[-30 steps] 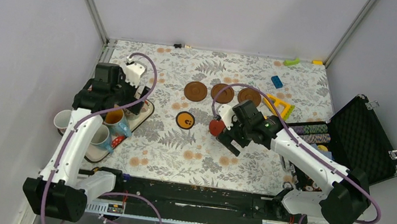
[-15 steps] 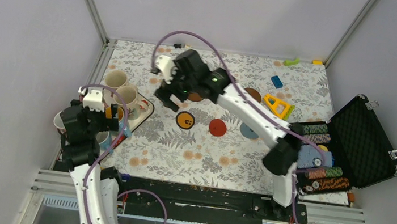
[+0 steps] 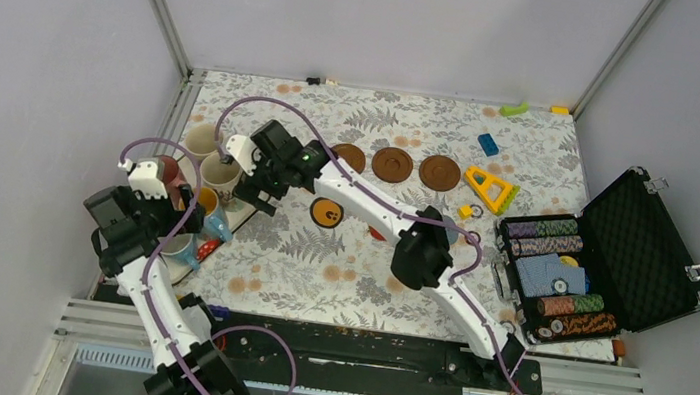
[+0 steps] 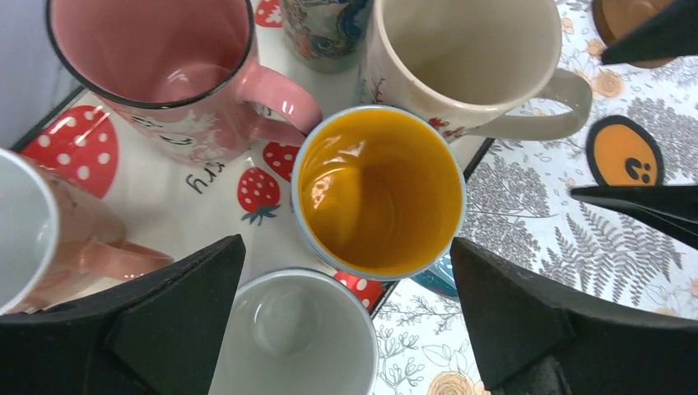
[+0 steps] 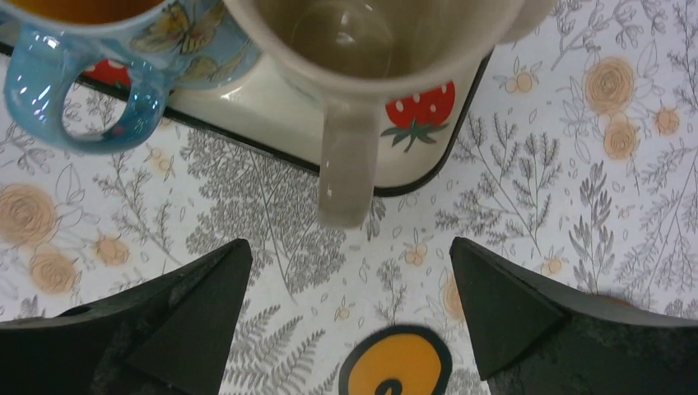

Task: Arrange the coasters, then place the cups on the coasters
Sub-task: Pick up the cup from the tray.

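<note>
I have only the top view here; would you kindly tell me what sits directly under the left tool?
Observer: The left wrist view shows the left tool open above the blue mug with the yellow inside, which stands on the strawberry tray.
Operator: Thank you. What faces the right tool?
Observer: Its wrist view shows the right tool open, with the handle of a cream mug pointing into the gap between its fingers.
Operator: Is anything inside the other mugs?
Observer: In the left wrist view, the pink mug and the white mug look empty.
</note>
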{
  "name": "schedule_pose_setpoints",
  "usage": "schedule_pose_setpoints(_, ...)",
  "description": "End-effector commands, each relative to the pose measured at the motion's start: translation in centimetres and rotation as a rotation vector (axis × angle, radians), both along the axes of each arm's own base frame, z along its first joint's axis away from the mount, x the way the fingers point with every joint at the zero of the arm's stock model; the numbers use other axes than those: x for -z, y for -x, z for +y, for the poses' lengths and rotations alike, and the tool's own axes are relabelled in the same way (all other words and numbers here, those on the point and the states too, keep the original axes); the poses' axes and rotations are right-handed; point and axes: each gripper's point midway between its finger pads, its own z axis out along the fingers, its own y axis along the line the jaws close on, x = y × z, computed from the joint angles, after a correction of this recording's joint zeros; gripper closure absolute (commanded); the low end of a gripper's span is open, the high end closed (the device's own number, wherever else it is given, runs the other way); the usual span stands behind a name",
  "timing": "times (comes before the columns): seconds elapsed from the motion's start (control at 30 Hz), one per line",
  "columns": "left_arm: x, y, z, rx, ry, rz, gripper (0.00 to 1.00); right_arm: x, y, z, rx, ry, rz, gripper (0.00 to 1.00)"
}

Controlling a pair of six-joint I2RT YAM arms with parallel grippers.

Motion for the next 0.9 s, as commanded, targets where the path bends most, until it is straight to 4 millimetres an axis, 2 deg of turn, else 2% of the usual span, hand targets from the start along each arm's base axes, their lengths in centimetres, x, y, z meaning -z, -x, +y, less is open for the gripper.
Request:
schedule_pose_setpoints(0.0, -2.7, -0.9, -1.3, 0.13, -0.023, -0.106, 0.01, -2.5, -1.3, 3.3, -0.022, -0.124, -0.093, 0.0)
schedule_pose_setpoints(0.27, -3.3, -0.8, -0.4, 0.06, -0.077, -0.151, 0.01, -2.4, -1.0, 6.2, -0.085, -0.206, -0.146, 0.04)
schedule_pose_setpoints(0.37, -3.3, -0.9, -0.2, 0.05, -0.081, -0.151, 0.01, -2.2, -1.2, 7.3, -0.097, -0.236, -0.173, 0.14)
schedule_pose_setpoints(0.4, -3.2, -0.9, -0.1, 0.046, -0.081, -0.149, 0.01, -2.3, -1.2, 7.7, -0.102, -0.246, -0.179, 0.2)
schedule_pose_setpoints(0.47, -3.1, -0.9, 0.0, 0.037, -0.079, -0.143, 0.01, -2.3, -1.3, 8.2, -0.102, -0.257, -0.194, 0.44)
schedule_pose_setpoints(0.53, -3.0, -0.9, 0.2, 0.031, -0.079, -0.14, 0.01, -2.5, -1.6, 8.4, -0.095, -0.259, -0.217, 0.84)
schedule_pose_setpoints(0.57, -3.0, -0.9, 0.2, 0.028, -0.078, -0.138, 0.01, -2.7, -1.7, 8.4, -0.091, -0.256, -0.234, 0.99)
schedule_pose_setpoints(0.63, -3.0, -0.9, 0.3, 0.026, -0.08, -0.14, 0.01, -3.8, -2.0, 8.1, -0.093, -0.25, -0.266, 1.0)
schedule_pose_setpoints(0.73, -3.1, -1.0, 0.4, 0.02, -0.084, -0.144, 0.01, -6.8, -2.2, 6.9, -0.086, -0.244, -0.315, 1.0)
schedule_pose_setpoints(0.87, -3.1, -0.9, 0.4, 0.013, -0.085, -0.143, 0.01, -10.7, -1.9, 4.2, -0.05, -0.213, -0.347, 1.0)
